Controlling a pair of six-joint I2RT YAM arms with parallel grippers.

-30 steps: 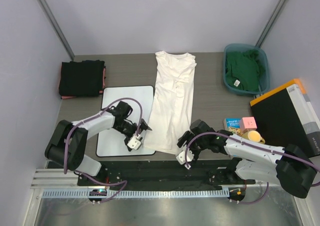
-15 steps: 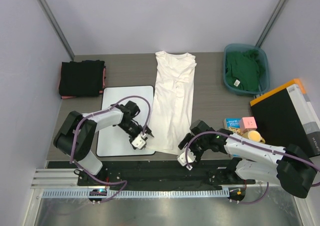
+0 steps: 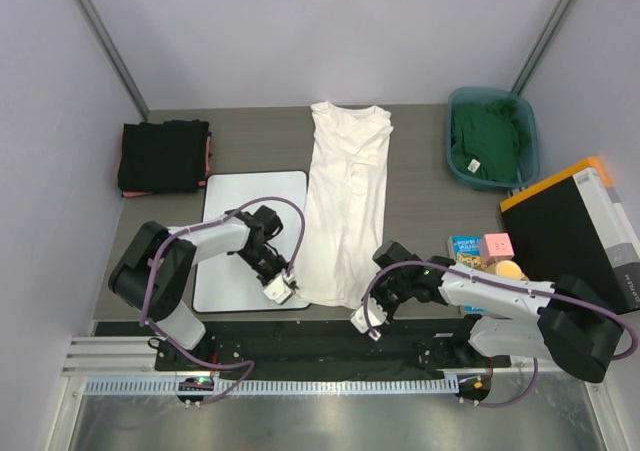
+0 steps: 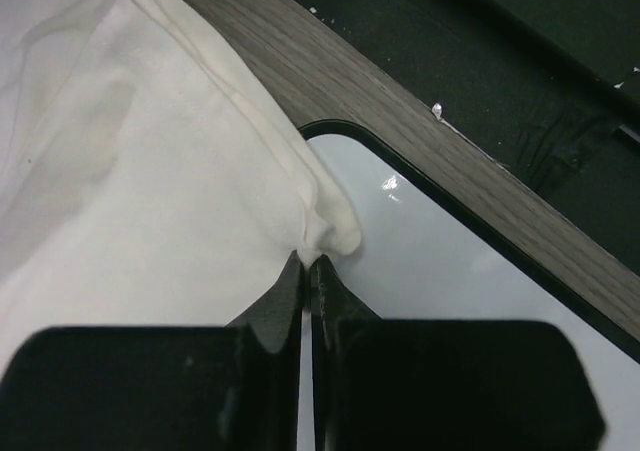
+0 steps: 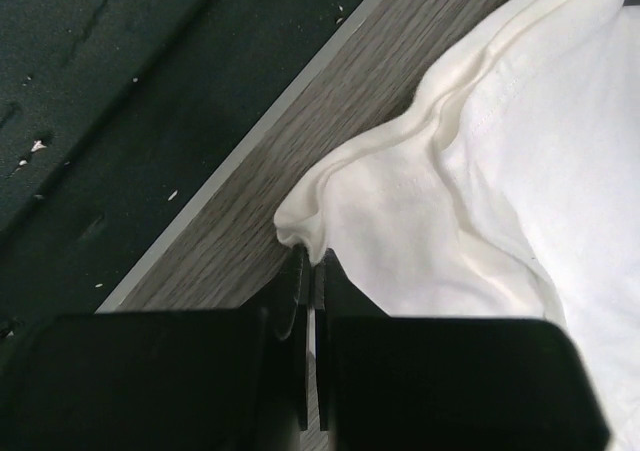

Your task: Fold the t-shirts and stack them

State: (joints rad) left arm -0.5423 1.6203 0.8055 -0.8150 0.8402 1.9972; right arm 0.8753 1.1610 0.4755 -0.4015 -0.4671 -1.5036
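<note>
A white t-shirt point(image 3: 345, 206) lies lengthwise down the middle of the table, collar at the far end. My left gripper point(image 3: 292, 289) is shut on its near-left hem corner point(image 4: 325, 226), pinched at the tips point(image 4: 308, 261) over the corner of the white board point(image 4: 450, 271). My right gripper point(image 3: 370, 301) is shut on the near-right hem corner point(image 5: 310, 221), its tips point(image 5: 315, 256) close to the table's front edge. Folded black t-shirts point(image 3: 163, 156) are stacked at the back left, with a pinkish-red edge point(image 3: 209, 156) showing. A green t-shirt point(image 3: 485, 141) sits crumpled in a tub.
The white board with a black rim point(image 3: 235, 241) lies left of the shirt. The teal tub point(image 3: 530, 136) stands at the back right. A black box with an orange edge point(image 3: 570, 231) and small colourful items point(image 3: 485, 251) sit at the right. A black mat point(image 4: 480, 51) runs below the front edge.
Both grippers went from open to shut on the white shirt's near hem corners. The left one also moved slightly toward the table's front edge.
</note>
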